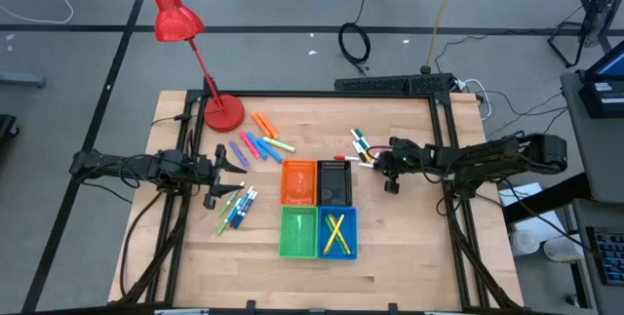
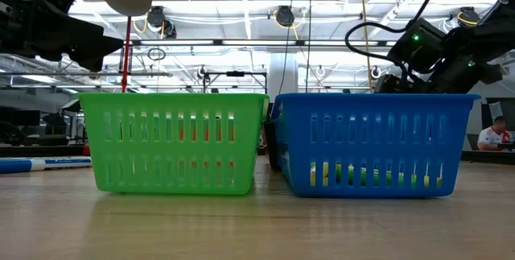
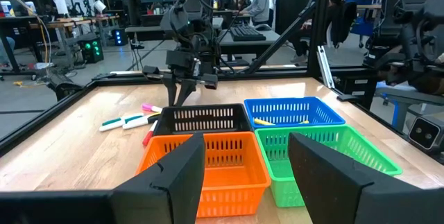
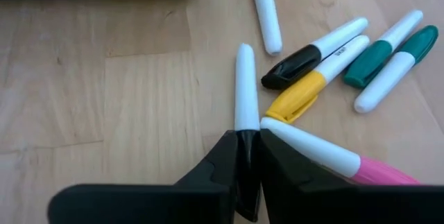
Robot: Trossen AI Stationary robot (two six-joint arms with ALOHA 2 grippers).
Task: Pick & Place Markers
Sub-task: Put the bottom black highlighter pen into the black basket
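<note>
Several markers lie in a loose pile [image 4: 326, 57] on the wood, right of the black bin [image 1: 334, 181]. My right gripper [image 4: 248, 156] slants down into this pile and is shut on the dark end of a white marker [image 4: 244, 85]. A pink-capped marker [image 4: 333, 156] lies right beside one of its fingers. More markers lie at the table's left [image 1: 261, 141] and lower left [image 1: 234, 208]. My left gripper [image 3: 246, 168] hangs open and level at the table's left, facing the bins, with nothing between its fingers. My right gripper pinches the white marker's dark cap end [image 4: 246, 141] between its two fingers. The fingers come slanting down from the table's right side and lie roughly along the marker. The marker's white barrel lies flat on the table, pointing away from the fingers.
Four small bins stand together mid-table: orange [image 1: 299, 181], black, green [image 1: 298, 232] and blue [image 1: 337, 232], the blue one with yellow markers in it. A red desk lamp [image 1: 222, 112] stands at the far left. The right arm [image 2: 434, 51] reaches in behind the blue bin [image 2: 370, 143].
</note>
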